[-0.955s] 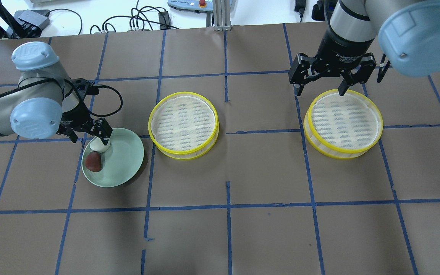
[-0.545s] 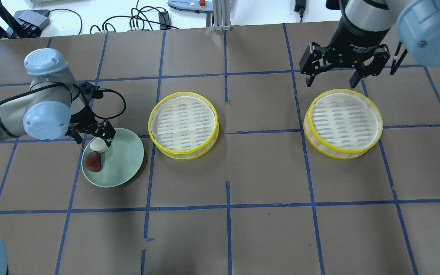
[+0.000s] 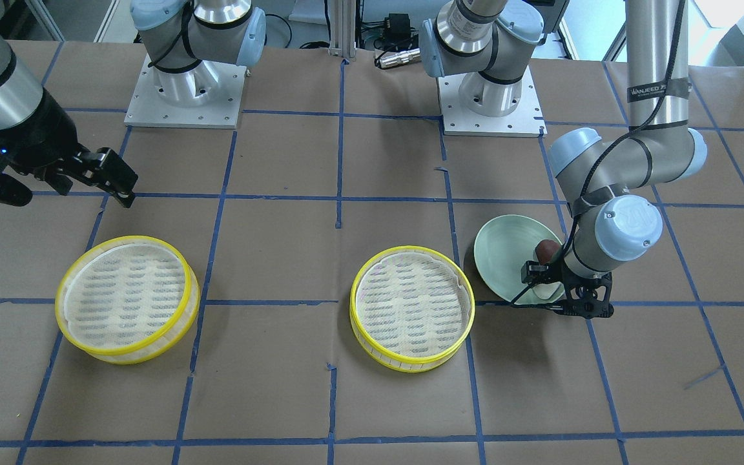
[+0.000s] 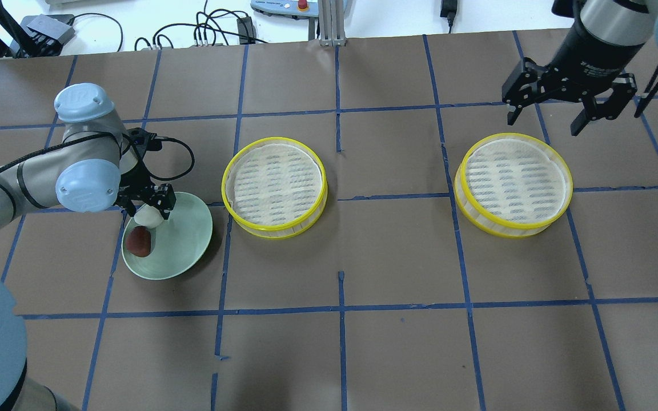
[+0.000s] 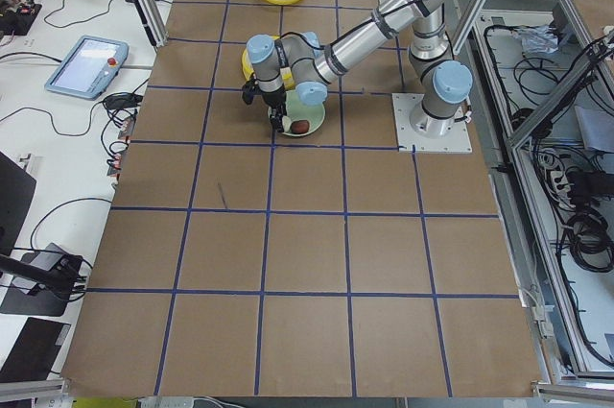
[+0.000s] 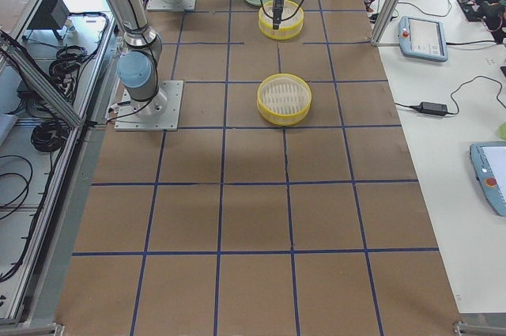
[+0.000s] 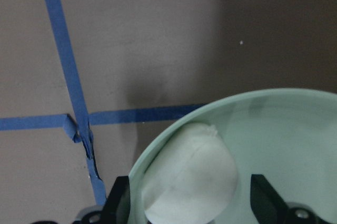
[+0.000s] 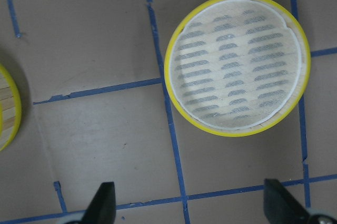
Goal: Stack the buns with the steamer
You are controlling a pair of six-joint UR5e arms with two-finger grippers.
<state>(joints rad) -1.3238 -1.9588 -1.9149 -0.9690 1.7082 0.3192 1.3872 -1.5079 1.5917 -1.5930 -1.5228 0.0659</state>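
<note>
The white bun (image 4: 147, 217) and the reddish-brown bun (image 4: 139, 242) lie on a pale-green plate (image 4: 183, 240) at the left. My left gripper (image 4: 147, 212) is open and low over the plate, its jaws on either side of the white bun (image 7: 189, 182) without touching it. Two yellow-rimmed steamer tiers stand on the table, both with nothing in them: one in the middle (image 4: 275, 182), one on the right (image 4: 514, 182). My right gripper (image 4: 545, 125) is open and empty, raised beyond the right tier (image 8: 237, 66).
The table is brown paper with a grid of blue tape. The two arm bases (image 3: 185, 90) (image 3: 491, 97) stand at the robot's edge. Cables and boxes (image 4: 215, 31) lie beyond the far edge of the paper.
My right gripper has moved to the right, away from the right tier's far rim. My left arm has shifted slightly right, its gripper still around the white bun.
</note>
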